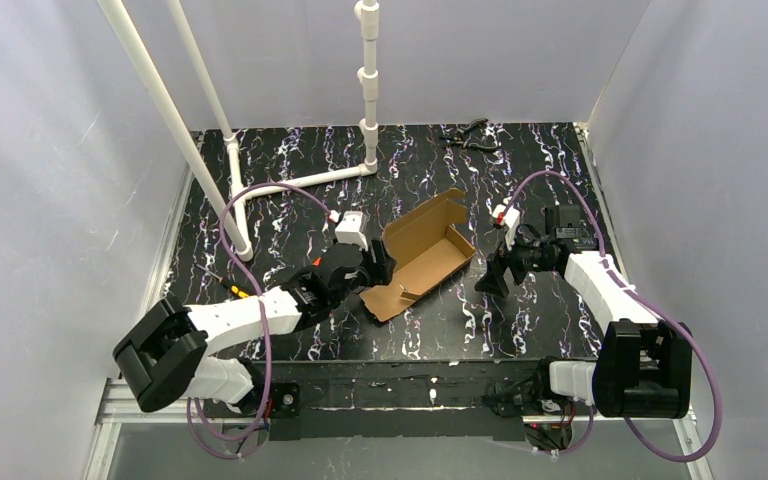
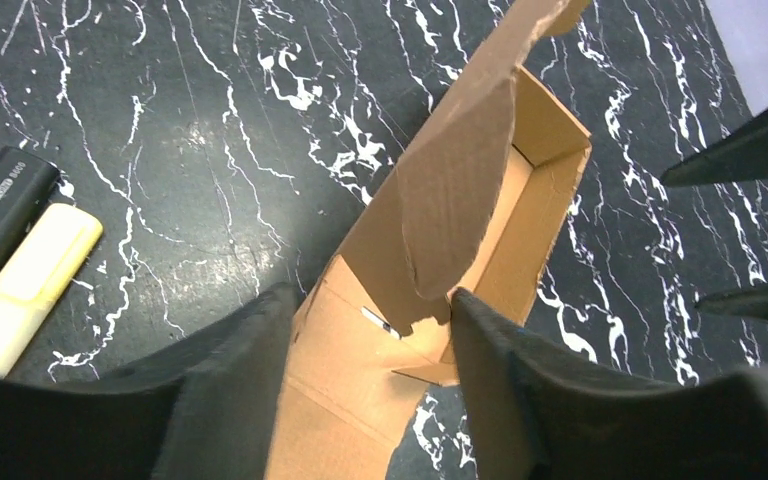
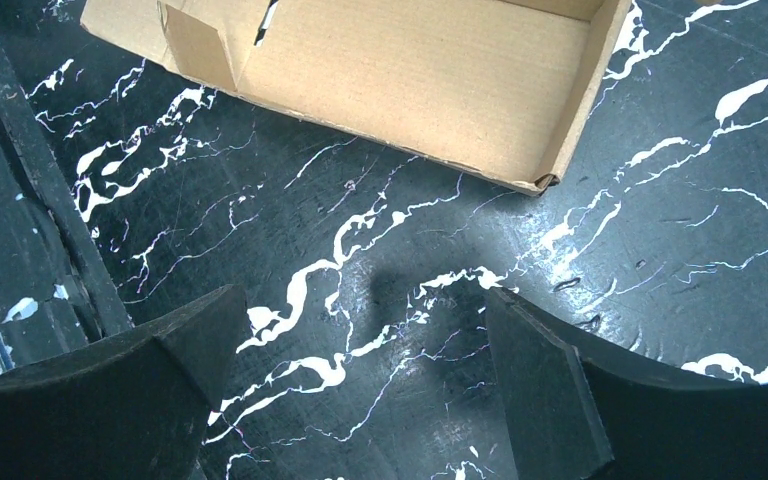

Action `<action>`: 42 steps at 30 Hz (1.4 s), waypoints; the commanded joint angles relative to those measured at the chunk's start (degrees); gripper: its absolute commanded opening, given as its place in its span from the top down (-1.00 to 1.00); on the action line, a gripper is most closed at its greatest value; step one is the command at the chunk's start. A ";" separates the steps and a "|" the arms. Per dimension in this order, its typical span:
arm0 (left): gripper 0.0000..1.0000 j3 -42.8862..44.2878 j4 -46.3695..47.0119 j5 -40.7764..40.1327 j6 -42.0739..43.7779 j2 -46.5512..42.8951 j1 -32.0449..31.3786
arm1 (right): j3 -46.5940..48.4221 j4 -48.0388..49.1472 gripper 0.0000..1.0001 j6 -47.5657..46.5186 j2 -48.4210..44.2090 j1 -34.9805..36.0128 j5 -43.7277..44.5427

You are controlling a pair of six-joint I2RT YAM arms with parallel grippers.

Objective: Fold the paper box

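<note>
The paper box (image 1: 428, 250) is a brown cardboard tray lying open in the middle of the black marbled table, with one long wall flap raised. My left gripper (image 1: 378, 264) is at its near left end. In the left wrist view the gripper (image 2: 370, 312) is open, with its fingers (image 2: 505, 380) astride the box's (image 2: 530, 190) end flap; the right finger touches the raised wall's edge. My right gripper (image 1: 490, 278) is open and empty, low over the table just right of the box. In the right wrist view the gripper (image 3: 362, 298) sits short of the box (image 3: 410, 70).
A black marker (image 2: 0, 215) and a pale yellow stick (image 2: 25, 290) lie left of the left gripper. A white pipe frame (image 1: 290, 180) stands at the back left. A dark hand tool (image 1: 470, 135) lies at the far edge. White walls enclose the table.
</note>
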 commanded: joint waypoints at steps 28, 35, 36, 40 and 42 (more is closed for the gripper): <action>1.00 4.74 -5.97 12.03 30.40 -5.32 1.67 | 28.28 -25.40 -0.97 -22.46 12.29 0.74 -6.83; 1.00 5.56 -6.79 17.24 30.92 -4.49 2.45 | 40.14 -32.67 -0.97 -29.43 17.42 12.33 2.39; 1.00 5.59 -6.81 17.57 30.92 -4.40 2.58 | 40.49 -31.60 -0.96 -29.24 17.44 14.05 3.93; 1.00 5.87 -6.98 20.37 31.11 -4.17 2.97 | 41.86 -29.81 -0.91 -30.49 18.97 20.34 9.01; 1.00 5.88 -7.06 20.93 31.49 -4.10 3.05 | 42.91 -29.94 -0.86 -31.22 20.29 22.48 10.36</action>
